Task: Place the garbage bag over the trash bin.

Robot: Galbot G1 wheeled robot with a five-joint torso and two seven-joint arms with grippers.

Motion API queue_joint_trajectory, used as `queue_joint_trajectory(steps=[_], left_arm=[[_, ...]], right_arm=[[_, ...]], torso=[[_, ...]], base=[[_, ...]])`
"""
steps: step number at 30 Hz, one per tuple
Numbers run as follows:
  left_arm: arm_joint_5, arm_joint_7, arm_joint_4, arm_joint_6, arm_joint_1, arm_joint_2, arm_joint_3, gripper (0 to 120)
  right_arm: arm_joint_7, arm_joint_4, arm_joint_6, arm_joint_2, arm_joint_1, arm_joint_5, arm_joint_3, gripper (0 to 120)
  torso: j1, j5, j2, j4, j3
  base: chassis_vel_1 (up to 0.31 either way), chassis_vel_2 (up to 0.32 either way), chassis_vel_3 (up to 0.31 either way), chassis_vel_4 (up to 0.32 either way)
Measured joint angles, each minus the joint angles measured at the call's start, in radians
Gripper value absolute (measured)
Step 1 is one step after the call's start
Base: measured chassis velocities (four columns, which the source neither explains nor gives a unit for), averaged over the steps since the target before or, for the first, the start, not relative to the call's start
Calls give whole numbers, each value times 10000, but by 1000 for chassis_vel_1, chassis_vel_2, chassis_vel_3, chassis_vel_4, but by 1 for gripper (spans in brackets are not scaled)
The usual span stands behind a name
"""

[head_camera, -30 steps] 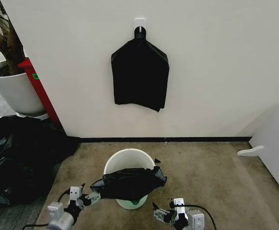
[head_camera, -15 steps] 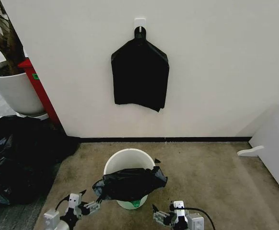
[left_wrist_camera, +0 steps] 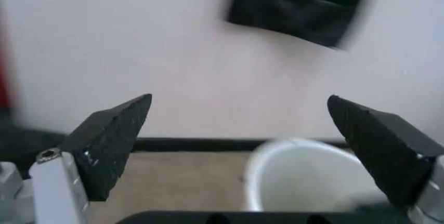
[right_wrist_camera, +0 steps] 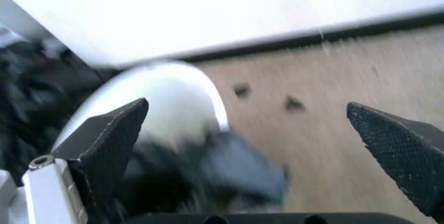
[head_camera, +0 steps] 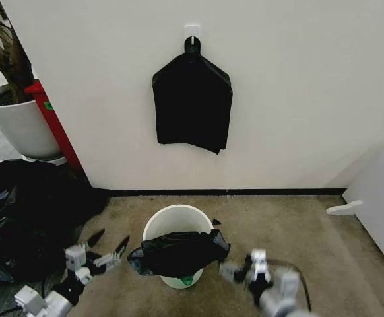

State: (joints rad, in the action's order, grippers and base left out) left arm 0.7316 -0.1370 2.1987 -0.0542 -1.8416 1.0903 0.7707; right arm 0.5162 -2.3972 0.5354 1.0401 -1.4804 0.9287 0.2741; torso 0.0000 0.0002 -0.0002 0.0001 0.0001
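Head view places the bin (head_camera: 177,228) on the carpet just before the wall, with the bag (head_camera: 179,253) draped across its near rim and down its front face. The far half of the opening is uncovered, so I judge the bag seated on one side only.

My left gripper (head_camera: 99,249) hovers left of the bin, jaws spread wide, holding nothing and apart from the bag's left edge. My right gripper (head_camera: 239,270) hovers right of the bin, low and near the bag's right corner; the right wrist view shows its jaws parted and empty, with bin (right_wrist_camera: 156,99) and bag (right_wrist_camera: 208,174) between them farther off.

Procedure for this step, as I judge it:
1. Approach the bag's two side edges level with the rim, one gripper per side.
2. Pinch film only, not the rim; the thin plastic may tear or slip.
3. Lift evenly and carry the free edge over the far rim.
4. Avoid pushing the bin; it looks light and could tip.
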Motion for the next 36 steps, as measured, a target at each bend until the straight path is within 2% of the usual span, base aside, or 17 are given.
queue_joint_trajectory(steps=[1, 2, 4, 7, 8, 10, 15, 16, 18, 24, 25, 27, 30, 36], left_arm=[[21, 191, 51, 57, 30, 13, -26, 100], [500, 1833, 486, 654, 413, 52, -354, 100], [856, 2645, 805, 1192, 662, 66, -462, 100], [982, 3161, 1266, 1654, 750, 103, -441, 100], [982, 3161, 1266, 1654, 750, 103, -441, 100], [991, 3484, 1570, 1958, 750, 103, -440, 100], [924, 3767, 1970, 2454, 727, -32, -443, 100], [924, 3767, 1970, 2454, 727, -32, -443, 100], [899, 3793, 2040, 2588, 806, -77, -453, 100], [872, 3998, 1998, 2856, 1274, -150, -1003, 100], [872, 3998, 1998, 2856, 1274, -150, -1003, 100], [846, 4096, 2041, 2876, 1437, -105, -1273, 100], [862, 4190, 2107, 2927, 1740, -71, -1595, 100], [975, 4284, 2166, 3002, 2169, -101, -1812, 100]], right_arm=[[20, -2, 69, -1, 102, 87, 33, 100], [60, 61, 789, 45, 970, 835, 493, 100], [-431, 389, 1476, -58, 1770, 1389, 907, 100], [-1902, 1246, 1966, -587, 2968, 1633, 879, 100], [-1902, 1246, 1966, -587, 2968, 1633, 879, 100], [-3173, 2136, 2018, -913, 3933, 1512, 441, 100], [-4965, 3820, 2044, -1204, 6268, 960, -1355, 100], [-4965, 3820, 2044, -1204, 6268, 960, -1355, 100], [-5604, 4559, 2041, -1231, 7546, 826, -2385, 100], [-5832, 6338, 2011, -795, 10047, 538, -5386, 100], [-5832, 6338, 2011, -795, 10047, 538, -5386, 100], [-5756, 6892, 2007, -637, 10709, 346, -6461, 100], [-5643, 7473, 2006, -496, 11123, 370, -7418, 100], [-5572, 8254, 2006, -374, 11332, 498, -8285, 100]], torso=[[0, 0, 0, 0, 0], [0, 1, 0, 4, 0], [0, -4, -1, -5, 1], [0, 1, 0, -3, 1], [0, 1, 0, -3, 1], [0, 0, 0, 1, 1], [0, 1, 0, 0, 1], [0, 1, 0, 0, 1], [0, -2, 0, 0, 2], [0, -4, -1, 1, 1], [0, -4, -1, 1, 1], [0, -3, -1, 1, 1], [0, -2, -1, 2, 0], [1, -3, 0, -5, 0]], base=[[0, 0, 0, 0], [0, 0, 0, 0], [0, 0, 0, 0], [0, 0, 0, 0], [0, 0, 0, 0], [0, 0, 0, 0], [0, 0, 0, 0], [0, 0, 0, 0], [0, 0, 0, 0], [0, 0, 0, 0], [0, 0, 0, 0], [0, 0, 0, 0], [0, 0, 0, 0], [0, 0, 0, 0]])
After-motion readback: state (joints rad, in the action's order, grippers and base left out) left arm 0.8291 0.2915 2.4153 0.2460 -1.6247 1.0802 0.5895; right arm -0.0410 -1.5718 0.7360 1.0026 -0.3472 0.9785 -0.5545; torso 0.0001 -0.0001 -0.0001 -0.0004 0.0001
